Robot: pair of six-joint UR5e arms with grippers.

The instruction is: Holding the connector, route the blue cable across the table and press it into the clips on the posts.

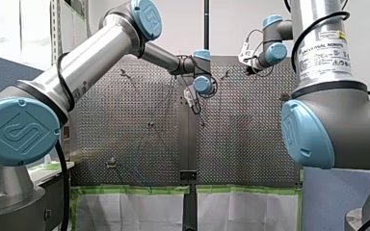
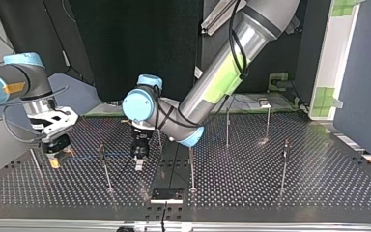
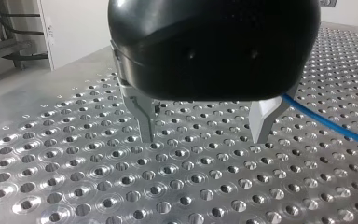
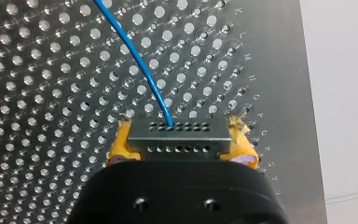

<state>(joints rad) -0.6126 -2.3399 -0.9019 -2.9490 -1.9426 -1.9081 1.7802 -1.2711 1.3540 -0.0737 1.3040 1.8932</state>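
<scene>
Early routing step, I'd say: my right gripper [image 4: 179, 142] is clamped on the connector [image 4: 177, 135] at the top view's left, blue cable [image 4: 140, 65] trailing off it, my left gripper [image 3: 205, 128] gaping empty beside the cable, so next I press it into the nearest post [image 2: 105, 166] clip.

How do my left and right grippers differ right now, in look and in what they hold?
My left gripper has bare metal fingers; my right gripper has yellow pads. The left gripper is open with nothing between its fingers; the right gripper is shut on the connector, with the blue cable running out of it. The cable only passes beside the left gripper. Both have black bodies, the left one low over the perforated table and the right one higher up.
</scene>
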